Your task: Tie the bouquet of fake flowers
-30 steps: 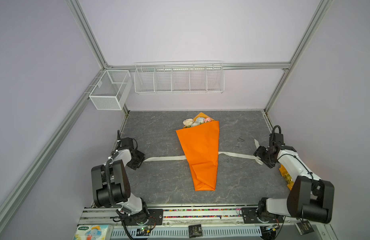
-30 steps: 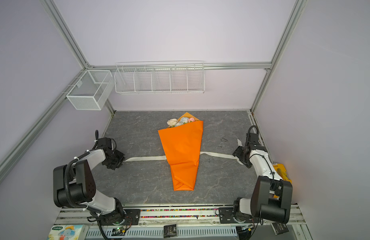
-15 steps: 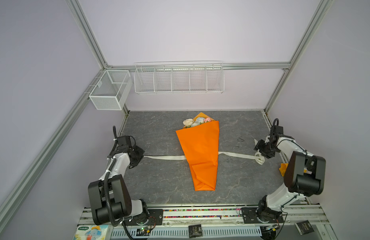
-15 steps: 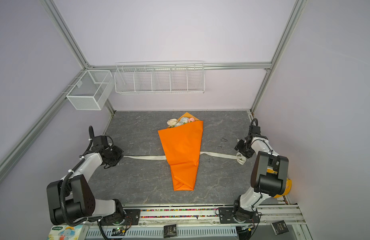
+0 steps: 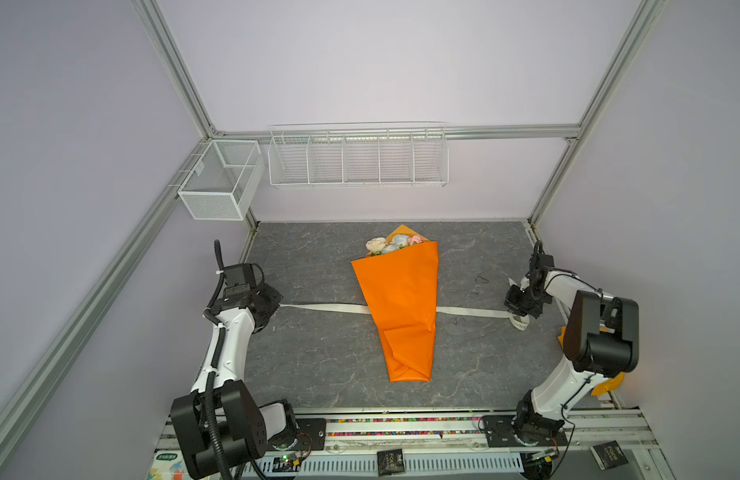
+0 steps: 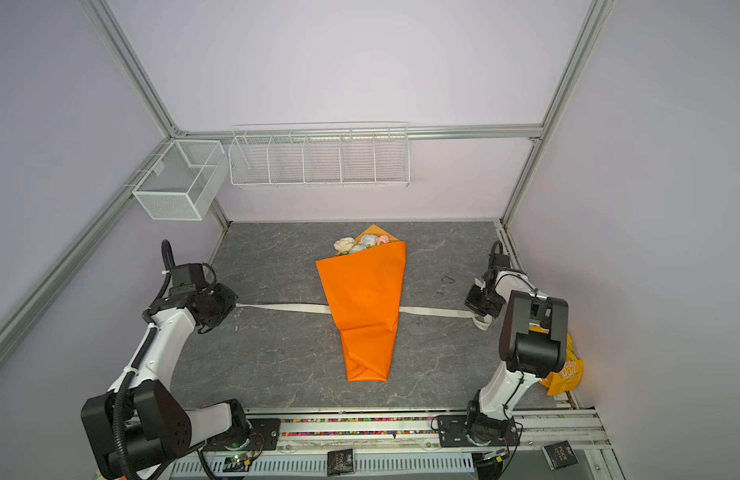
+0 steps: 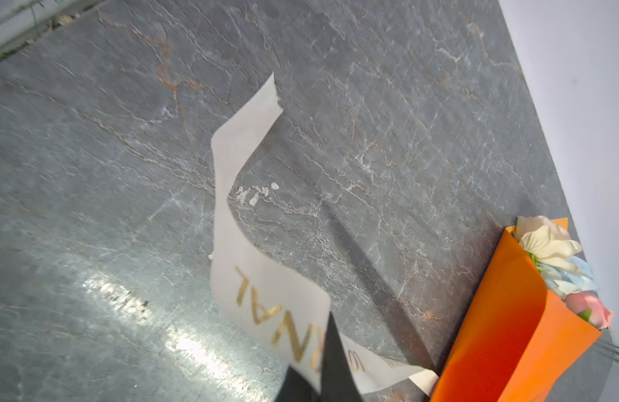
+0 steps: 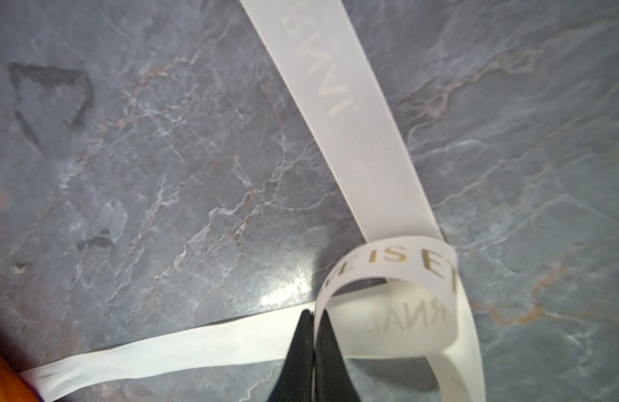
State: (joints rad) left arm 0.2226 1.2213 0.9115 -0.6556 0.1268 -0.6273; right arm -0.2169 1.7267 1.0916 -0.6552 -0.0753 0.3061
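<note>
Clamped shut on opposite ends of soft cream ribbon (image 8: 353, 121): left gripper (image 7: 322, 365), right gripper (image 8: 313, 330). Midway between them, across the ribbon: bouquet of fake flowers (image 5: 391, 243) in orange wrapping sheet (image 5: 401, 299); likely light, blooms crushable, best taken at the wrapped stems. Ribbon lettering legible in wrist views only; full layout in both top views.

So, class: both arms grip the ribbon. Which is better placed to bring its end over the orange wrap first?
Probably left. The left tool holds the ribbon lifted and straight toward the wrap; at the right tool the end curls into a loop.
</note>
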